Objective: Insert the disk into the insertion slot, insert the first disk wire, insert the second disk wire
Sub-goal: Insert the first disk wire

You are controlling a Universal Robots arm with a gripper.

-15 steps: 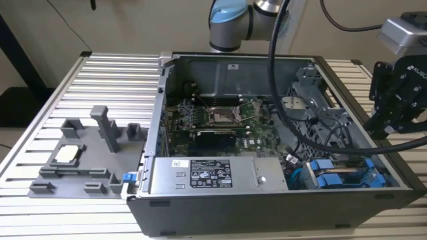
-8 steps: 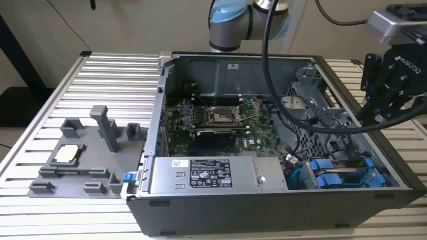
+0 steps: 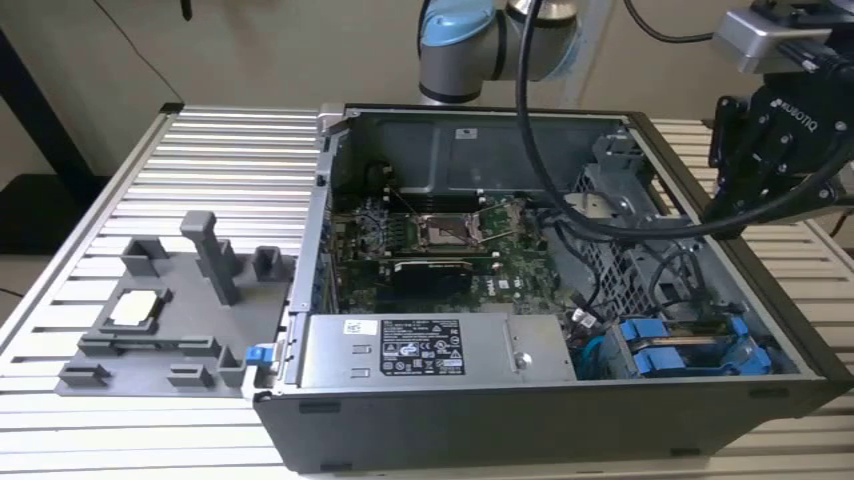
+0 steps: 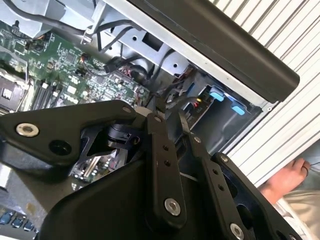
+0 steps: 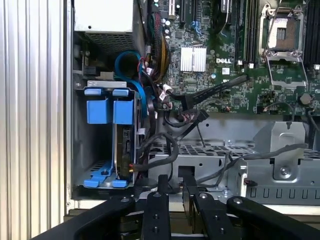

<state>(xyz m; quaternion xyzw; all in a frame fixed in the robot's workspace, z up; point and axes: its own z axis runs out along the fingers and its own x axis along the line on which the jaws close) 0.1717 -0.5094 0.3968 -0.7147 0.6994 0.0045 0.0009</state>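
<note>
While pincer (image 5: 174, 178) above case (image 3: 534, 425), ribbed table (image 3: 200, 150) beneath.

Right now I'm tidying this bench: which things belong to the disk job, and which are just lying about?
Job: the disk in its blue carrier; the insertion slot, a perforated grey cage; the tool.
Lying about: grey plastic fixture; power supply box; motherboard.

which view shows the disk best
The first wrist view: the disk sits edge-on in the insertion slot, with its blue carrier tabs facing the camera. The exterior view shows the disk in the near right corner of the case. The second wrist view shows its blue tabs behind the case wall.
</note>
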